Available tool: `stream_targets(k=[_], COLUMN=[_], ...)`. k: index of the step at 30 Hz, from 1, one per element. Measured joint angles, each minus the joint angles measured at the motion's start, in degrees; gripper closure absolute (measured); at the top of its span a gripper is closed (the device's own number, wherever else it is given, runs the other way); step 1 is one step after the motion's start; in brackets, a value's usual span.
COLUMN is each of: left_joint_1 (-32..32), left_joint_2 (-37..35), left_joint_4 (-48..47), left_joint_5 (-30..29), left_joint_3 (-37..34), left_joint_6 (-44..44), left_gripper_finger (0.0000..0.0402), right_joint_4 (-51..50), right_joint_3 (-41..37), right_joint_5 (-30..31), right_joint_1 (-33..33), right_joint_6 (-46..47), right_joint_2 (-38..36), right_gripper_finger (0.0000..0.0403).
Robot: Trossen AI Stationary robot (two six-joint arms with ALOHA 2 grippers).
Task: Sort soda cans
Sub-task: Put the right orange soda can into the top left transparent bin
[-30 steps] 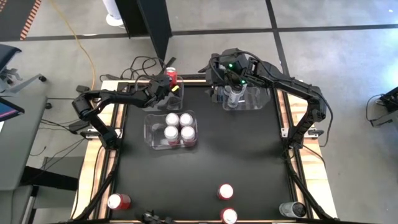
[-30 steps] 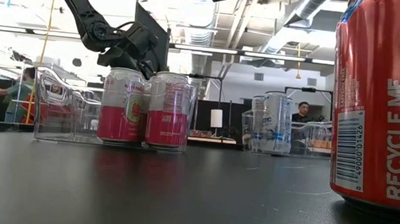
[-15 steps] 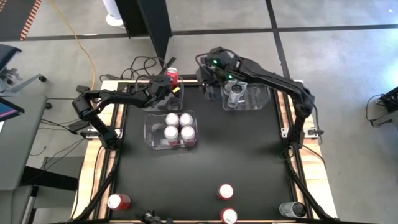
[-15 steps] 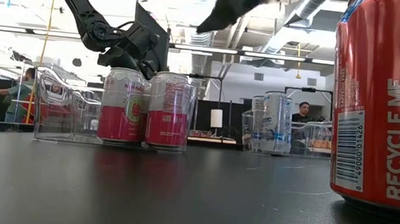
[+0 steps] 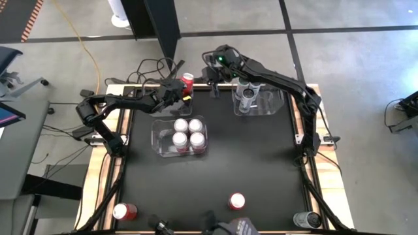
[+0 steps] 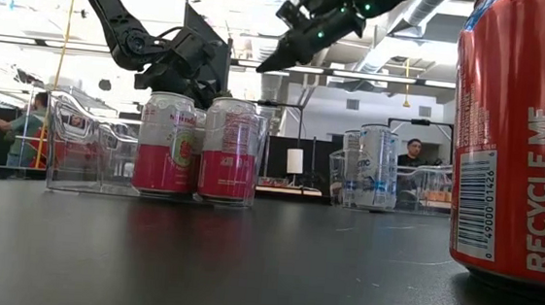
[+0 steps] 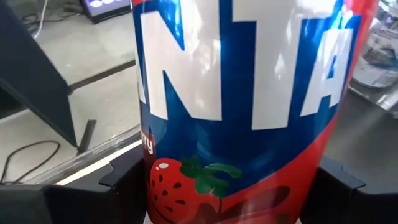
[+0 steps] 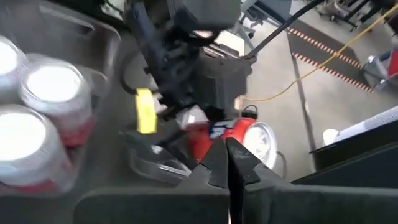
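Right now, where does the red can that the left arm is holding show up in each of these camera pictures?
High view: the red can sits at the table's far edge, in the left gripper.
Low view: hidden behind the pink-and-white cans; I cannot pick it out.
Left wrist view: it fills the picture, between the fingers.
Right wrist view: it peeks past the shut right gripper.
Shared landmark: the bin of pink-and-white cans.
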Motion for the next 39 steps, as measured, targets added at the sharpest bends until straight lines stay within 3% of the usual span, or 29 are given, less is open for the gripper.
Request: stream_targets(k=[6, 17, 27, 39], left_joint_1=[0.00, -0.02, 0.15, 0.81], left_joint_2=[0.00, 0.00, 0.00, 0.09], left_joint_4=[0.09, 2.34, 1.36, 1.20], left_joint_5=[3.03, 8.33, 8.28, 8.17], left_joint_3=[0.00, -0.07, -0.07, -0.09], left_joint_6=[3.07, 6.48, 6.92, 6.77], left_gripper_finger=[0.0108, 0.0108, 0.0108, 0.0108], right_joint_4=[3.77, 3.65, -5.67, -8.52], right_joint_3=[0.00, 4.88, 18.34, 21.09], right_joint_5=[-2.51, -10.44, -10.98, -10.55], right_joint_1=[-2.99, -5.55, -4.96, -4.75], right_joint_6=[-4.42, 1.38, 1.77, 1.53], right_joint_2=[1.23, 7.69, 16.60, 19.68], right_gripper_finger=[0.0401, 0.0402, 0.0403, 0.0403])
